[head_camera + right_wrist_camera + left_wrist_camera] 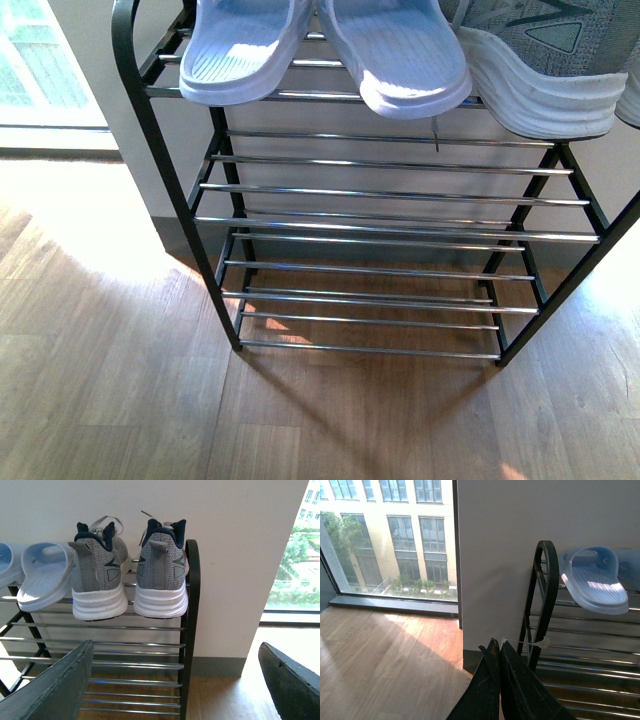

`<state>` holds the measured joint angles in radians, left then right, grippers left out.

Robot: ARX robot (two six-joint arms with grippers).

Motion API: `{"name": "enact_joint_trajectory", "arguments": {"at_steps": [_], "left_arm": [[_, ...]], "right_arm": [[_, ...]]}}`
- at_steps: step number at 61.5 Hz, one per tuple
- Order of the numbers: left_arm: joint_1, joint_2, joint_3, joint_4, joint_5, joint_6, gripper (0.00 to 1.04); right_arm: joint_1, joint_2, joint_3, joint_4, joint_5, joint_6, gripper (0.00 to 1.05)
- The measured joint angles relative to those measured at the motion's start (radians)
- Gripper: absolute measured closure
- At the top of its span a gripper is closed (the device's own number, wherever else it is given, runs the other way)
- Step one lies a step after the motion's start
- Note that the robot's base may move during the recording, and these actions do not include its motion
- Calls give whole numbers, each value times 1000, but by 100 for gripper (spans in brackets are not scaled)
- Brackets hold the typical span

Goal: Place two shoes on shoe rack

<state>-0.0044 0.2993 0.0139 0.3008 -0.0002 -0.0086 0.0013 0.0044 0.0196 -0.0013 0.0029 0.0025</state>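
Note:
Two grey knit shoes stand side by side on the top tier of the shoe rack (190,610), heels out, one (98,582) beside the other (161,577), which is next to the black side frame. In the front view one shoe (540,95) shows at the top right of the rack (400,191), its white sole overhanging the front bar. My right gripper (175,646) is open, back from the rack and lower than the shoes, with nothing between its fingers. My left gripper (496,645) is shut and empty, near the rack's other side frame (545,590).
A pair of pale blue slippers (240,50) (400,60) fills the rest of the top tier. The lower tiers are bare chrome bars. A white wall stands behind the rack, a floor-length window (390,535) lies to the left, and wood floor (120,380) spreads in front.

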Motion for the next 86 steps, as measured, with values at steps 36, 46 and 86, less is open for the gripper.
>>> {"name": "enact_joint_trajectory", "arguments": {"at_steps": [36,46,86], "left_arm": [[0,-279,0,-294,0,1,104],[1,-283,0,-301,0,0,92],[2,-283,0,-301,0,2,9]], "right_arm": [[0,0,0,0,0,0,9],[0,0,0,0,0,0,9],[0,0,0,0,-1,0,9]]}}
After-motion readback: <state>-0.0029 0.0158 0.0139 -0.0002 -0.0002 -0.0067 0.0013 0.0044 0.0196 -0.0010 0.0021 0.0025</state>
